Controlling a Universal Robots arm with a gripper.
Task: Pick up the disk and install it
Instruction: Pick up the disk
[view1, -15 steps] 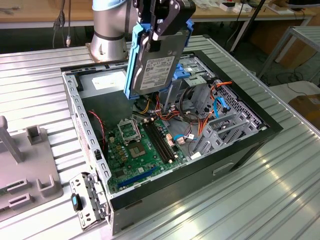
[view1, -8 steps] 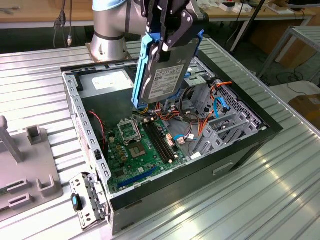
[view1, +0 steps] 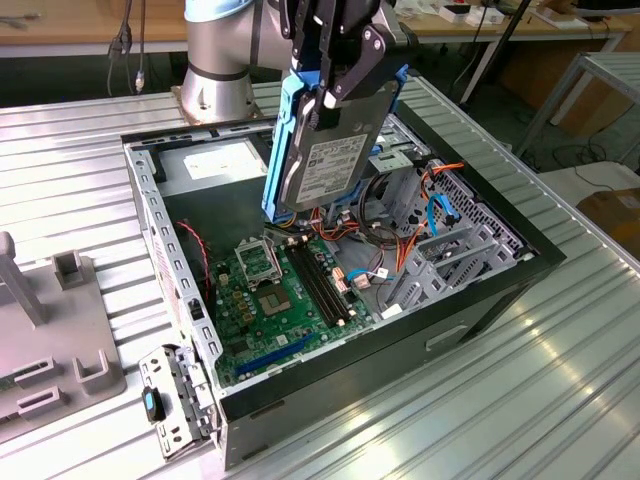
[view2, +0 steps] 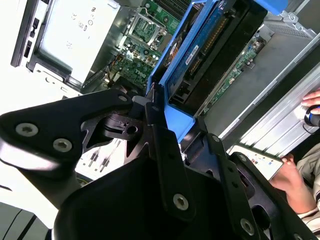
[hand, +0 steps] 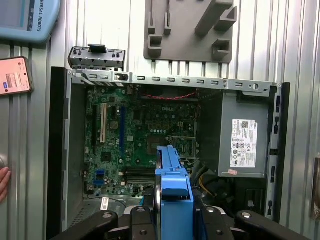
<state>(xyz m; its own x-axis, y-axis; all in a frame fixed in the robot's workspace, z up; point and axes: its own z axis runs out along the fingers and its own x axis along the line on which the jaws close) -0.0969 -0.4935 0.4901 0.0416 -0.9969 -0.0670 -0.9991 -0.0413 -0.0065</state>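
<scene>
While jaws pinch disk, arm above case

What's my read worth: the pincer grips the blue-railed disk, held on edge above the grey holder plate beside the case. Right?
Not quite. The pincer does grip the blue-railed disk on edge, but the disk hangs above the open computer case, over the motherboard, not above the grey holder plate. The exterior view shows this.
</scene>
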